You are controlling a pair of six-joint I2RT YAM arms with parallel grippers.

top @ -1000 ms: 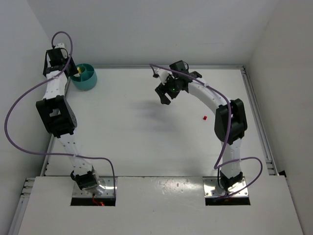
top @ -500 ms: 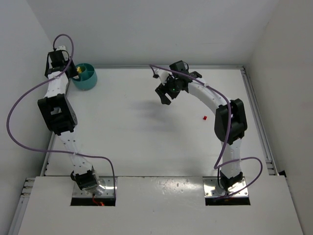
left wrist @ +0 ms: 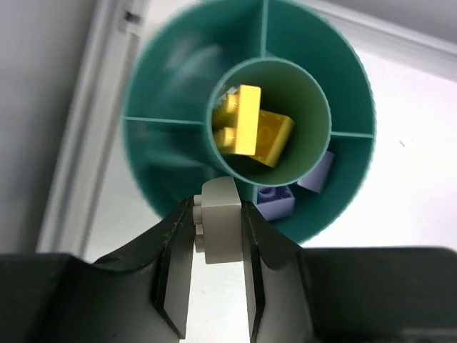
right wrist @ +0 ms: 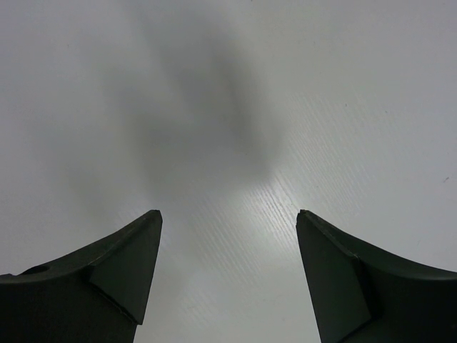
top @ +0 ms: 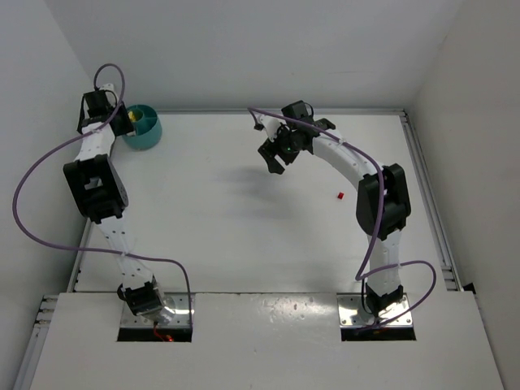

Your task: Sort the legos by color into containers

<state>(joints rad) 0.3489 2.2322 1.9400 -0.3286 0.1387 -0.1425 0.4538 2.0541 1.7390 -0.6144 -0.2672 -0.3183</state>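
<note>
My left gripper [left wrist: 218, 207] is shut on a small off-white lego [left wrist: 220, 230], held above the near rim of the round teal container [left wrist: 178, 93]. Yellow legos [left wrist: 251, 133] lie in its round centre compartment. Pale purple legos [left wrist: 275, 201] lie in an outer compartment on the right. In the top view this gripper [top: 122, 122] hangs at the left side of the container [top: 148, 135], at the table's far left corner. My right gripper [top: 275, 158] stands open over bare table, nothing between its fingers [right wrist: 132, 264]. One red lego [top: 340, 195] lies on the table beside the right arm.
White walls close the table in on the left, back and right. A metal rail [top: 426, 195] runs along the right edge. Purple cables [top: 32, 203] loop off both arms.
The left wrist has shifted a little beside the container, still holding the off-white lego. The right arm has not moved.
</note>
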